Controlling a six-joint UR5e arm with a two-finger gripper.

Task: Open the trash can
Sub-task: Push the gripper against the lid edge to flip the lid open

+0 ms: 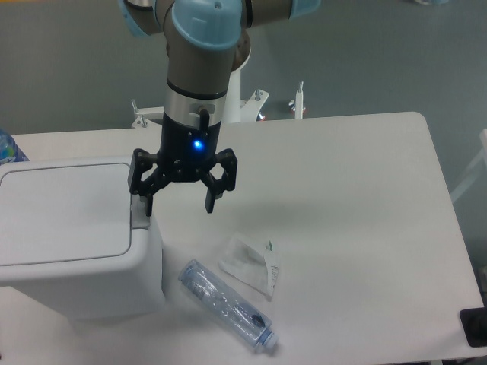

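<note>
The trash can (76, 251) is a large white boxy bin at the left of the table, its flat lid (65, 220) down. Its grey push-button latch (141, 220) shows at the lid's right edge. My gripper (179, 207) hangs pointing down, open and empty. Its left finger (147, 199) is right above the latch; whether it touches is unclear. The right finger is over the bare table, to the right of the bin.
An empty clear plastic bottle (227, 306) lies on the table in front of the gripper. A crumpled white wrapper (253, 262) lies beside it. A black object (475, 327) is at the right front edge. The table's far edge runs behind the arm.
</note>
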